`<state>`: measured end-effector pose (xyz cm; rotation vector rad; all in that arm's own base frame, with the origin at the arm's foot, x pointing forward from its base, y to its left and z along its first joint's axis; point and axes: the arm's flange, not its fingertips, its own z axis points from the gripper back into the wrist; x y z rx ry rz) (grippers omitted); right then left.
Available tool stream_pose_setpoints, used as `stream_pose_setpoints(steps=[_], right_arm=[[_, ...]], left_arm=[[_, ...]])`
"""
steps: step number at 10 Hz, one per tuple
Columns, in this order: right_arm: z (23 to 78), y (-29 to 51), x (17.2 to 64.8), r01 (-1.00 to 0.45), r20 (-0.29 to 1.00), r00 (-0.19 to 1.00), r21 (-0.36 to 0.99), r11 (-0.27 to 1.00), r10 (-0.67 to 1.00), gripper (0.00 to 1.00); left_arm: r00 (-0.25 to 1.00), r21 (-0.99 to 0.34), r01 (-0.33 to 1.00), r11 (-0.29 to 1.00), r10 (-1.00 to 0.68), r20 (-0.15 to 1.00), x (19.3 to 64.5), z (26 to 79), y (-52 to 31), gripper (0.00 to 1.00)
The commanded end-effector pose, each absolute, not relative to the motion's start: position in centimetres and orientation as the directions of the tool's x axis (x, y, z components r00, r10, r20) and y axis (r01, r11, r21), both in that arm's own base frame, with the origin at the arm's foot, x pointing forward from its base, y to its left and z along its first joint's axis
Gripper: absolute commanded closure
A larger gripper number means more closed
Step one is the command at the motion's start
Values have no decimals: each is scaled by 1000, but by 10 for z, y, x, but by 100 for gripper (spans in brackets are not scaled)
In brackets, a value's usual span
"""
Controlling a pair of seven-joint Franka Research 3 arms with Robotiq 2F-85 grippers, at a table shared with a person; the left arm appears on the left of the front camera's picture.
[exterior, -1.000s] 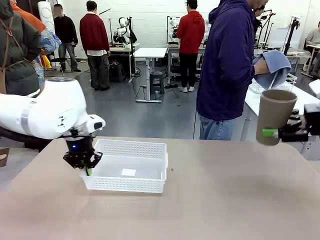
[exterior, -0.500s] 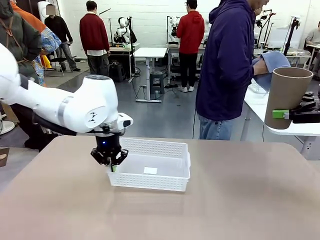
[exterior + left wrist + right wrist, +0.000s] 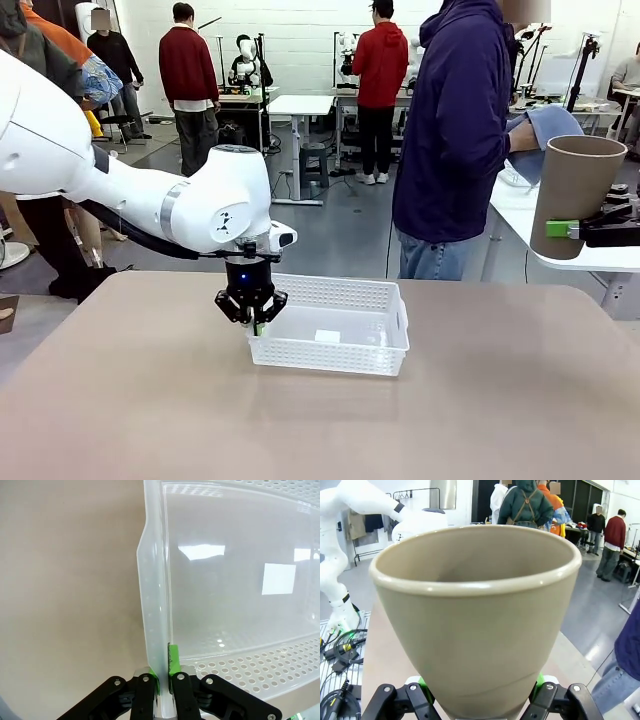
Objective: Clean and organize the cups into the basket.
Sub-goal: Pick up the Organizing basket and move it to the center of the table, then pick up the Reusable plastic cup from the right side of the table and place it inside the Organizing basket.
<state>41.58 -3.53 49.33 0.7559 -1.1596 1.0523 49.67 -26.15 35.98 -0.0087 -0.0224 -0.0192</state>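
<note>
Basket [image 3: 330, 358] clamped, cup [image 3: 572, 195] held

Mid-table [image 3: 500, 400], the basket's left wall is clamped by the left gripper's [image 3: 254, 318] narrow fingers; positioning seems in hand. The tan cup is held by the right gripper [image 3: 480, 700], apparently past the table's right edge. Next: cup carried over, lowered in.

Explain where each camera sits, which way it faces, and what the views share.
Front view: fixed between the arms, facing across the table toward a person in a dark blue hoodie; the left arm and left end effector show.
Left wrist view: on the left wrist, looking down at the white lattice plastic basket, whose wall that end effector pinches.
Right wrist view: on the right wrist, facing the tan tapered matte cup held by the right end effector.
Shared: basket in front and left wrist views; cup in front and right wrist views.
</note>
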Motion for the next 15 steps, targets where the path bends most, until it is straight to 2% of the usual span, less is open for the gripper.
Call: stream_pose_setpoints(steps=[1,2,6,7,8,10,13,15], right_arm=[[494,-34,416,-936,965,48,-47,348,259,79],[494,-34,416,-936,965,48,-47,348,259,79],[494,-34,416,-936,965,48,-47,348,259,79],[493,-35,416,-935,965,53,-43,352,258,20],[508,-8,426,-951,908,54,-80,299,415,20],[533,55,457,-971,783,88,-69,228,615,20],[539,139,492,-988,596,94,-45,150,798,20],[528,197,504,-998,461,48,-18,64,886,20]], left_arm=[[999,-26,-37,999,38,30,498,363,-251,100],[1000,-9,19,1000,-19,22,497,360,-262,100],[1000,-9,19,1000,-19,22,497,360,-262,100],[1000,-9,19,1000,-19,22,497,360,-262,100],[1000,-9,19,1000,-19,22,497,360,-262,100],[1000,-9,19,1000,-19,22,497,360,-262,100],[1000,-9,19,1000,-19,22,497,360,-262,100],[1000,-9,19,1000,-19,22,497,360,-262,100]])
